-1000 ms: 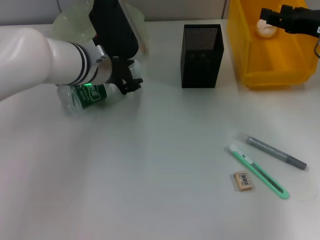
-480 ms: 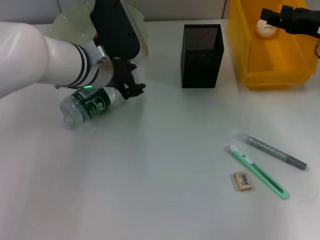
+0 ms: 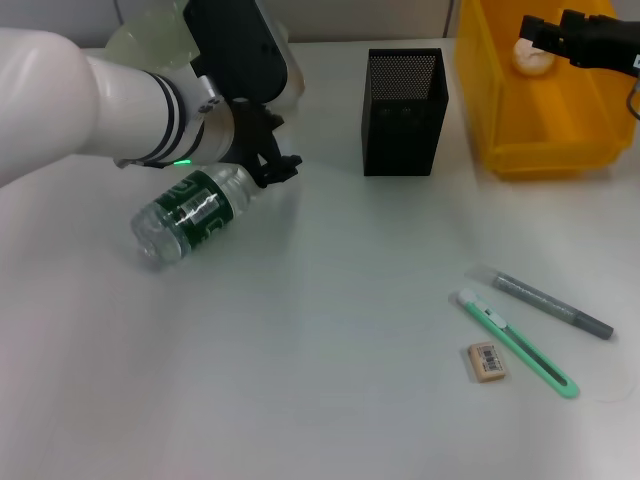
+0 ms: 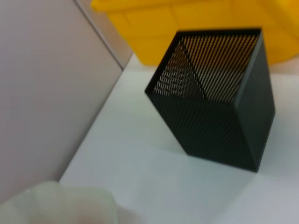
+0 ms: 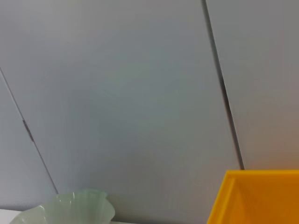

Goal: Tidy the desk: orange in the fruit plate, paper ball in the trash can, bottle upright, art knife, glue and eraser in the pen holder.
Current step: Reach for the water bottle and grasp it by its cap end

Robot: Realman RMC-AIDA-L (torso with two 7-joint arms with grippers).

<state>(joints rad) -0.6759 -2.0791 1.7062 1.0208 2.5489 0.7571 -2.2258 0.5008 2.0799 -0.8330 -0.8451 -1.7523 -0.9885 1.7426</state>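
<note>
The clear bottle [image 3: 190,212] with a green label is tilted, its neck toward my left gripper [image 3: 268,165], which is shut on that end. The black mesh pen holder [image 3: 405,110] [image 4: 215,107] stands to the right of it. A green art knife [image 3: 515,340], a grey glue stick [image 3: 550,305] and an eraser [image 3: 487,361] lie at the front right. A white paper ball [image 3: 530,57] shows in the yellow trash can [image 3: 540,120] at the tip of my right gripper [image 3: 548,38]. The pale green fruit plate [image 3: 145,40] [image 5: 74,207] is half hidden behind my left arm. The orange is hidden.
The yellow trash can [image 4: 187,23] [image 5: 254,198] stands close to the pen holder's right side. A grey wall panel [image 5: 140,93] runs behind the desk. The fruit plate's rim [image 4: 70,205] lies near my left wrist.
My left gripper has moved right and slightly toward the back with the bottle's neck, and the bottle has swung to a steeper tilt. The right arm has not moved.
</note>
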